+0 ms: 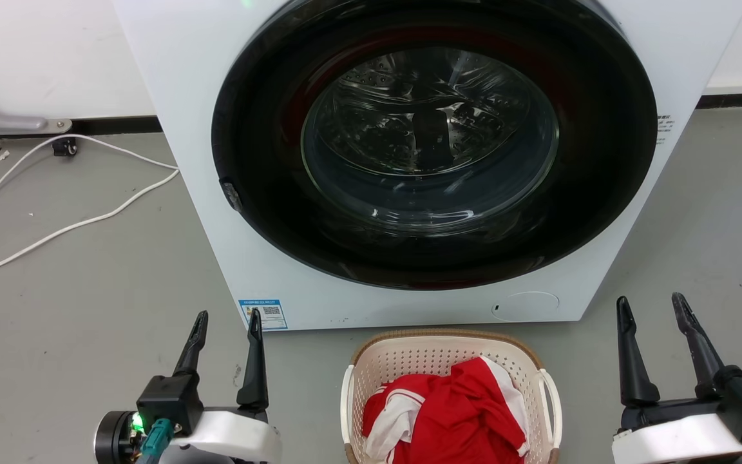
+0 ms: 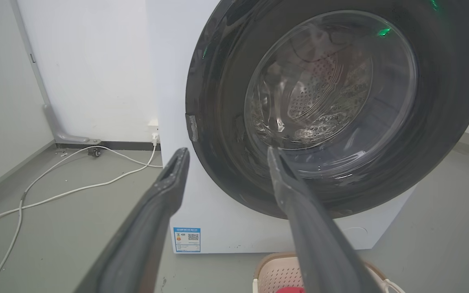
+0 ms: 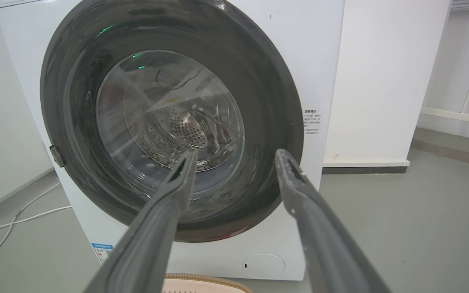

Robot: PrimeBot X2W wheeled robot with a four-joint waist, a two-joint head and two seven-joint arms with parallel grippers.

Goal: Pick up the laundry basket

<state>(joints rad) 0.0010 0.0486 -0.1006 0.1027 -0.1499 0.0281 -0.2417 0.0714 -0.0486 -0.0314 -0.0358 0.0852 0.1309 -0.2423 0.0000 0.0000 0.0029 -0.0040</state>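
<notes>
The laundry basket [image 1: 390,361], cream with perforated walls, a brown rim and white side handles, sits on the floor at the bottom centre of the head view, right in front of the washer. Red and white clothing [image 1: 455,412] fills it. My left gripper [image 1: 227,322] stands open to the basket's left, well apart from it. My right gripper [image 1: 651,308] stands open to its right, also apart. The left wrist view catches the basket's corner [image 2: 273,272] at the bottom edge, and its rim [image 3: 202,281] peeks into the right wrist view. Both grippers [image 2: 227,151] [image 3: 236,154] hold nothing.
A white front-loading washer [image 1: 216,161] with a shut dark round door [image 1: 435,148] stands just behind the basket. White cables [image 1: 55,232] trail over the grey floor at the left. A white wall runs behind, with open floor on both sides.
</notes>
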